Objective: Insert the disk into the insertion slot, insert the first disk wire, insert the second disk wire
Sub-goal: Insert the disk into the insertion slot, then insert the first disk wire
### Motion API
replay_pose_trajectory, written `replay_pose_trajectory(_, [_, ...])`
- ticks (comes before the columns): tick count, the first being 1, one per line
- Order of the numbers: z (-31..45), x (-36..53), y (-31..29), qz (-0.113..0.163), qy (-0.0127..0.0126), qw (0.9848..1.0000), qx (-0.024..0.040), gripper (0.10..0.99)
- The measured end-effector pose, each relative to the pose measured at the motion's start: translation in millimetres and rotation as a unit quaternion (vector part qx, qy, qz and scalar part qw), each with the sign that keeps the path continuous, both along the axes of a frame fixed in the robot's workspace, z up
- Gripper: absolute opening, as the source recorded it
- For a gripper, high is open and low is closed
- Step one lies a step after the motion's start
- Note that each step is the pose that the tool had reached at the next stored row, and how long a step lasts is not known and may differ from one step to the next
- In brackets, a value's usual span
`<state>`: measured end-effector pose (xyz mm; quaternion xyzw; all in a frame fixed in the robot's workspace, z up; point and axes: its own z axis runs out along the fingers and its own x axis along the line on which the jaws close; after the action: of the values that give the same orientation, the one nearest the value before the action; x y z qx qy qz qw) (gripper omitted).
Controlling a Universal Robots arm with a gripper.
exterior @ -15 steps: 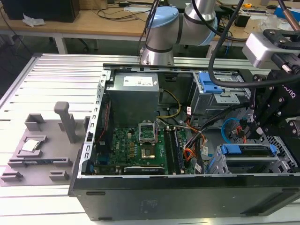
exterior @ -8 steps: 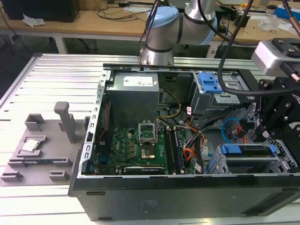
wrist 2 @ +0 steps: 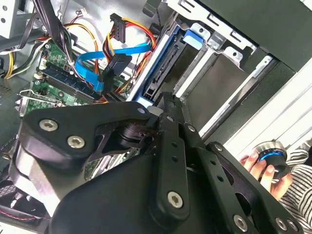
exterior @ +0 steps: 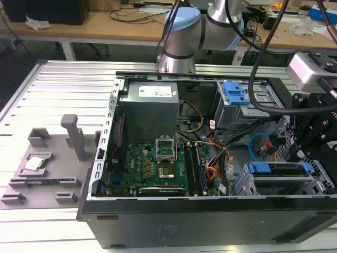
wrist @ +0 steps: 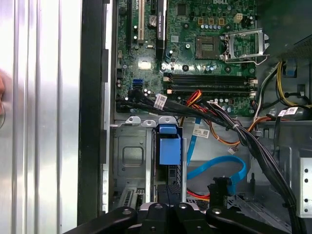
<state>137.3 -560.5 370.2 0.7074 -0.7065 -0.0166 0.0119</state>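
The disk (exterior: 276, 168), silver in its blue caddy, lies in the insertion slot of the silver perforated cage (exterior: 247, 184) at the case's corner on the exterior view's right. In the second wrist view the disk (wrist 2: 163, 61) sits edge-on in the insertion slot (wrist 2: 214, 73), its connector end facing my gripper (wrist 2: 163, 100), which hangs just off that end. The first wrist view has the caddy (wrist: 169, 146) right beyond my gripper (wrist: 168, 207). A loose blue data wire (wrist 2: 92, 63) with a black plug and a plug on coloured wires (wrist 2: 117, 22) dangle beside the cage.
The open case holds a green motherboard (exterior: 152, 163), a power supply (exterior: 152, 97) and a grey cage with a blue latch (exterior: 235, 95). Cable bundles (wrist: 234, 126) cross by the cage. A person's hand (wrist 2: 273, 168) holds a round device outside the case. Grey fixtures (exterior: 42, 168) lie on the table.
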Motion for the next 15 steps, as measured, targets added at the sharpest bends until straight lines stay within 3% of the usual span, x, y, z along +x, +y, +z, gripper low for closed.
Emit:
replay_pose_trajectory(6, [-0.2, 0.0, 0.0, 0.0, 0.0, 1.0, 0.0, 0.114])
replay_pose_trajectory(7, [-0.2, 0.0, 0.0, 0.0, 0.0, 1.0, 0.0, 0.235])
replay_pose_trajectory(10, [-0.5, 0.3, 0.1, 0.0, 0.0, 1.0, 0.0002, 0.302])
replay_pose_trajectory(15, [-2.2, 7.4, 13.0, 0.0, 0.0, 1.0, 0.0, 0.302])
